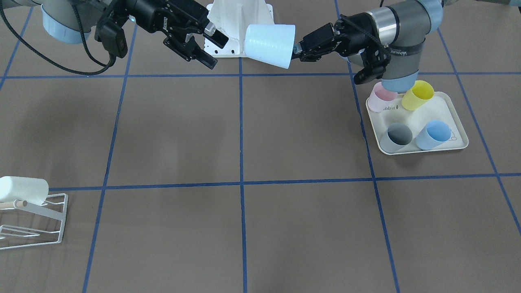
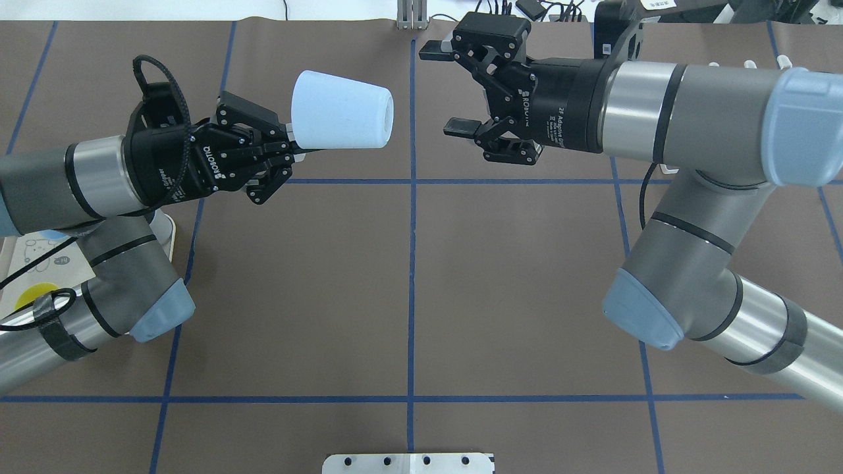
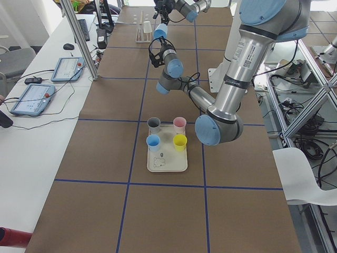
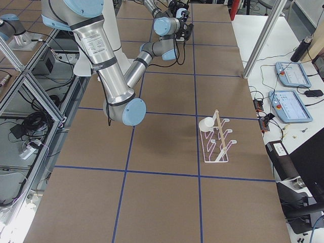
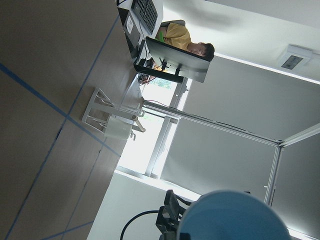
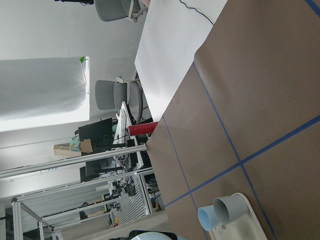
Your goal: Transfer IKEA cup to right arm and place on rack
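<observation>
Handover stage: the left hand [image 2: 294,146] pinched the pale blue IKEA cup [image 2: 342,117] by its rim, sideways above the worktop [image 2: 514,283], base toward the right hand [image 2: 442,87], which gaped open just short of it. Next, likely, the right hand needed to advance and close on the base; the rack [image 1: 38,221] stood well apart.

The IKEA cup [image 2: 342,108] looks like smooth, matt pale blue plastic. The bench [image 1: 175,130] has a matt brown cover, like paper. The rack [image 1: 44,211] is thin white-coated wire with a pale wooden dowel [image 1: 14,203]. The left gripper [image 2: 294,148] and the right gripper [image 2: 442,89] are black with a dull sheen.
</observation>
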Action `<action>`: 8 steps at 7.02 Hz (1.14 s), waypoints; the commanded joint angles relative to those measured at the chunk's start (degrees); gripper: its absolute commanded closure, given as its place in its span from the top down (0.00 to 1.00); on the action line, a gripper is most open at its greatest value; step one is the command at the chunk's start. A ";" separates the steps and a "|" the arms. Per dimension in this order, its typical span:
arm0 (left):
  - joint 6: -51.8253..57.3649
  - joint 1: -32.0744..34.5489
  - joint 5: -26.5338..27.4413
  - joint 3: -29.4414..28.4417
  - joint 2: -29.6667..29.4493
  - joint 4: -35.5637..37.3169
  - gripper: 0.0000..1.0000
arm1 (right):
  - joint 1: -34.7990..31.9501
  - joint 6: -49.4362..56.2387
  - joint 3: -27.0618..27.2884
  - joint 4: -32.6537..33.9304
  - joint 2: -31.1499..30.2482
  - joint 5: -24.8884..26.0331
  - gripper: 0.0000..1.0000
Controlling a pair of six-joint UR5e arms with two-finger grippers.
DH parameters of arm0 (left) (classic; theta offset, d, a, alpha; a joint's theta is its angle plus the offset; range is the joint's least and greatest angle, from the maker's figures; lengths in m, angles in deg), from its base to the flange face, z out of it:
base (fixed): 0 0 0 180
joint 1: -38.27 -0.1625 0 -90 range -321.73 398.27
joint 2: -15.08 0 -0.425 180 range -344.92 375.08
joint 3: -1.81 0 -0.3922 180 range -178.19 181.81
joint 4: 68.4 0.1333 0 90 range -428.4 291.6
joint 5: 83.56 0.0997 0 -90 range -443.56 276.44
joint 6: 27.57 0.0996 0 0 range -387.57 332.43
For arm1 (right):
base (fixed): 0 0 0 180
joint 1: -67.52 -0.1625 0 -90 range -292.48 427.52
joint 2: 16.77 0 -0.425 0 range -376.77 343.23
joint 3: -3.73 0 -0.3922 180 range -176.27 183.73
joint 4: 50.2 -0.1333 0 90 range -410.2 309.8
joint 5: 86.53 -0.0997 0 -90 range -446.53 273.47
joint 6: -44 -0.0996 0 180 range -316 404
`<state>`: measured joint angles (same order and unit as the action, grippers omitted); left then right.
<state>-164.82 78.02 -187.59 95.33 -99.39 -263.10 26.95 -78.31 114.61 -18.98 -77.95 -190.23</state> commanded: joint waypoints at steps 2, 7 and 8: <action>-2.06 -0.55 0.32 -1.32 -2.23 -2.53 0.00 | 0.05 -1.79 -0.22 -3.28 0.18 -1.94 0.98; -1.71 -1.87 -0.03 -3.43 -4.79 -1.91 0.00 | 0.31 -2.92 -0.40 -4.41 0.36 -2.91 0.98; -1.80 -1.96 0.06 -3.69 -5.84 -1.91 0.00 | 0.32 -3.19 -0.31 -4.51 0.36 -3.00 0.98</action>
<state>-166.58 76.27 -187.59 91.97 -104.29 -265.02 27.21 -81.09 114.29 -23.14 -77.58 -193.13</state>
